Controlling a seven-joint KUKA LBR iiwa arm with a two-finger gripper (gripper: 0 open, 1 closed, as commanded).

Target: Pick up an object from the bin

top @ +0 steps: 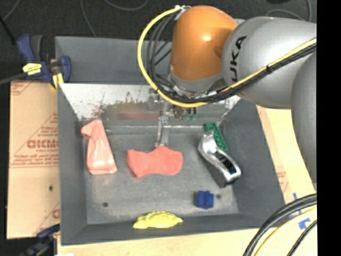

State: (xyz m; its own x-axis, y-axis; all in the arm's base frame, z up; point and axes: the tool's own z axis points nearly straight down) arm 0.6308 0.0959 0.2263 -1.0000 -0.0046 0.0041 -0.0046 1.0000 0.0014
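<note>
The grey bin holds a flat salmon-red piece at its centre, and the gripper hangs at that piece's twelve o'clock edge; whether it is released or clenched I cannot tell. The piece looks soft, light and floppy, probably best pinched across its upper lobe. A pink wedge lies at nine o'clock, a small blue block at five.
</note>
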